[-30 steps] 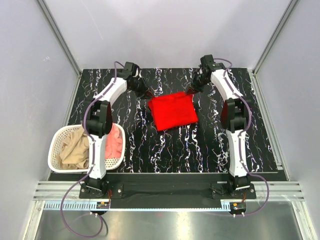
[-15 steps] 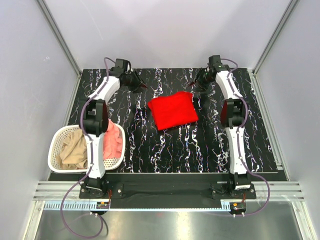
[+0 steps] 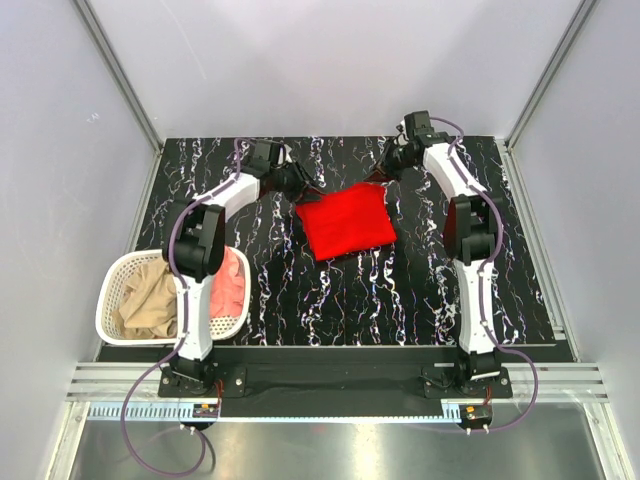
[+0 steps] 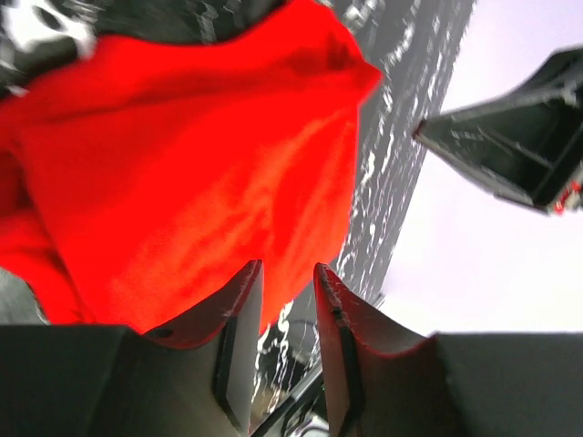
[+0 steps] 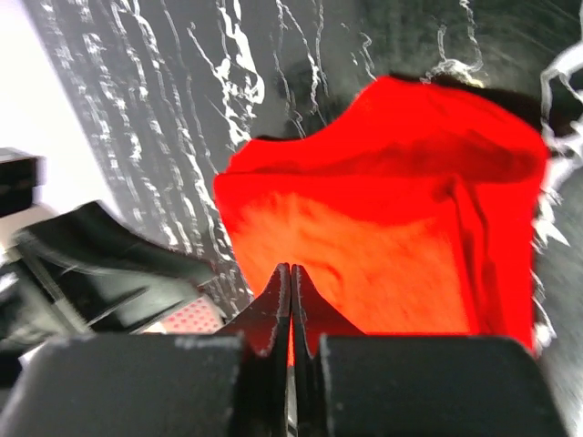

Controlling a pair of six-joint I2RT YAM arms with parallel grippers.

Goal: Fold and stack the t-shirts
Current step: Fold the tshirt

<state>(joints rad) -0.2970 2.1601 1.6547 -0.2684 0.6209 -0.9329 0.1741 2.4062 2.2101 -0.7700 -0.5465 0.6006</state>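
A bright red t-shirt [image 3: 347, 222] lies folded into a rough square on the middle of the black marbled table [image 3: 340, 300]. My left gripper [image 3: 303, 186] hangs at its far left corner. Its jaws are open in the left wrist view [image 4: 287, 266], with only table showing in the gap and the red cloth [image 4: 182, 164] just beyond. My right gripper [image 3: 384, 172] is at the far right corner. Its fingers are pressed shut [image 5: 291, 267] over the red t-shirt [image 5: 392, 228], and no cloth visibly rises between them. A salmon-pink t-shirt [image 3: 230, 285] and a tan one [image 3: 150, 300] lie crumpled in the basket.
The white perforated laundry basket [image 3: 105, 310] stands at the table's near left corner beside the left arm's base. Grey walls and an aluminium frame close in the table at the back and sides. The other gripper shows in each wrist view [image 4: 510, 146] [image 5: 109, 264].
Half a second ago both grippers were drawn back toward the table's far edge; now they have come in again to the red shirt's far corners. The right jaws opened and shut again.
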